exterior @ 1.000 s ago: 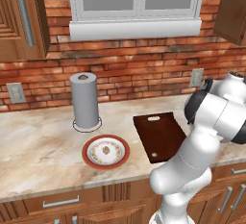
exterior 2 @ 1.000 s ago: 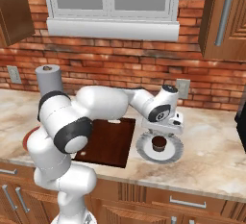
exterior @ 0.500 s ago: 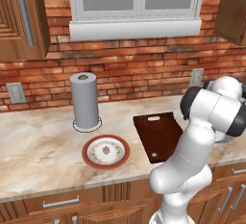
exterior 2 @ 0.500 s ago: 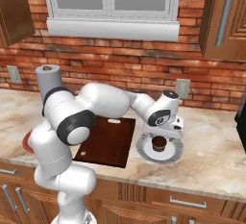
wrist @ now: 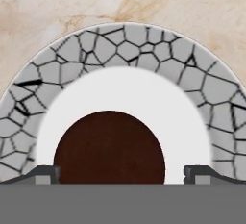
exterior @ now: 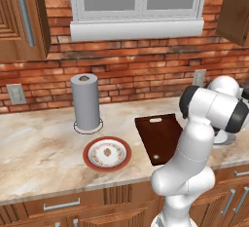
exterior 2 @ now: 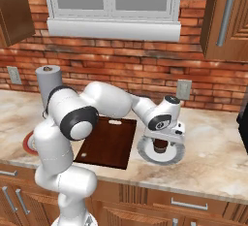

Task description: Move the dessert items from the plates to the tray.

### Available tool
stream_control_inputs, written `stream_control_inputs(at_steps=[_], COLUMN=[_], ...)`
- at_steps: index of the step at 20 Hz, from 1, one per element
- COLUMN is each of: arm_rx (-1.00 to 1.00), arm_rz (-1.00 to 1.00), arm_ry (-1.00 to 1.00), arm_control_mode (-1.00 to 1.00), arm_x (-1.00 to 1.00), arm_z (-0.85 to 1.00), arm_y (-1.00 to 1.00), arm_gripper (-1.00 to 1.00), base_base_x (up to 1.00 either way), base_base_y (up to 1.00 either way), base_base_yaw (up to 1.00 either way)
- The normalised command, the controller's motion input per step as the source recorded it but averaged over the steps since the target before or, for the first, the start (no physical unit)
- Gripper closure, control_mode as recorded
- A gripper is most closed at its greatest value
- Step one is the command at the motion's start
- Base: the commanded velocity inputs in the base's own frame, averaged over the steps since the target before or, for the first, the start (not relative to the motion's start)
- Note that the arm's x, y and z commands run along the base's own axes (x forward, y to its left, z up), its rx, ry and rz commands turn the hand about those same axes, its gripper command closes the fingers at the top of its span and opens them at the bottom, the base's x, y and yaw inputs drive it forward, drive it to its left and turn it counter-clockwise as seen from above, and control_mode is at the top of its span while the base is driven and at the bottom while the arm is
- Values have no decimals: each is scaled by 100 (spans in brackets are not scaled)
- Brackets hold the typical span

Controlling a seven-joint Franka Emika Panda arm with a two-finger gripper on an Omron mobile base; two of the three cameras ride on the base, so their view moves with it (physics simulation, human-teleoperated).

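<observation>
A dark brown, roundish dessert item [wrist: 109,148] sits on the pale plate [wrist: 125,43], which has a cracked grey rim. My gripper [wrist: 120,174] hangs open right above it, one fingertip on each side of the piece and nothing held. In the right base view the gripper [exterior 2: 159,144] is low over that plate [exterior 2: 144,153], just right of the dark wooden tray [exterior 2: 109,142]. A small pale tan dessert item [exterior: 107,151] lies in the middle of the red-rimmed plate [exterior: 90,159], left of the tray [exterior: 163,136].
A grey cylinder [exterior: 86,102] stands behind the red-rimmed plate. The brick wall with a socket [exterior 2: 183,90] runs along the back. A dark appliance [exterior 2: 243,128] is at the counter's far right. The counter's front edge is close to both plates.
The hand has come down a little toward the pale plate and the dark dessert item. The jaws stay wide and the objects have not moved.
</observation>
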Motion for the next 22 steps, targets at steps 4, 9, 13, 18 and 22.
stream_control_inputs(at_steps=[4,9,13,18,22], arm_rx=[0,0,-1,-1,-2], arm_rz=[0,0,0,0,0], arm_ry=[0,0,0,0,0], arm_control_mode=[-100,-100,-100,-100,-100], arm_x=[0,0,0,0,-1], arm_z=[-20,-21,-28,-15,-14], arm_y=[0,0,0,0,0], arm_gripper=[-100,-100,-100,-100,-100], base_base_x=[0,0,0,0,0], base_base_y=[0,0,0,0,0], base_base_yaw=[0,0,0,0,0])
